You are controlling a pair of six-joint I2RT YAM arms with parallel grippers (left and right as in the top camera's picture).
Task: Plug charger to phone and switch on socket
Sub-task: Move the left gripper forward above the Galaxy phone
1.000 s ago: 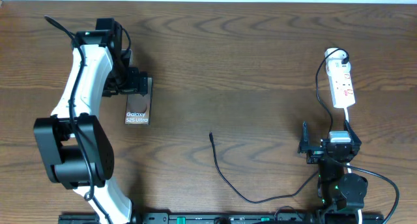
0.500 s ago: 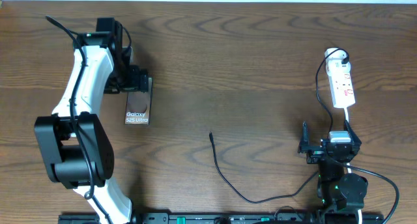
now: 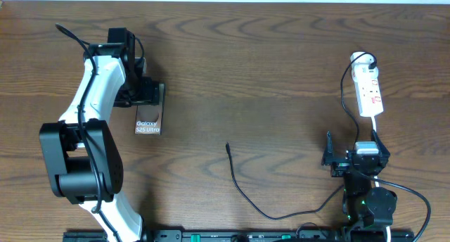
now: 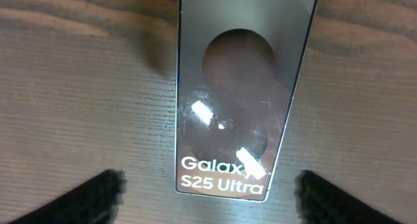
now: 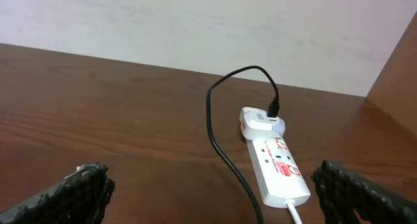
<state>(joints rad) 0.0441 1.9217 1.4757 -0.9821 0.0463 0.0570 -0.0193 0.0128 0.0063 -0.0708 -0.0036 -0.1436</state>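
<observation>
The phone lies flat on the table at the left, its "Galaxy S25 Ultra" lettering showing; it fills the left wrist view. My left gripper hovers over the phone's far end, open and empty, its fingers on either side of the phone. The charger cable's plug tip lies free at mid-table. The cable curves right and up to the white plug head in the socket. My right gripper is open and empty, short of the socket; the cable runs between its fingers.
The socket's white lead runs back toward the right arm's base. The table's far edge meets a pale wall. The left arm's white links span the left side of the table.
The left arm has shifted slightly to the right above the phone. The phone, cable and right arm have not moved.
</observation>
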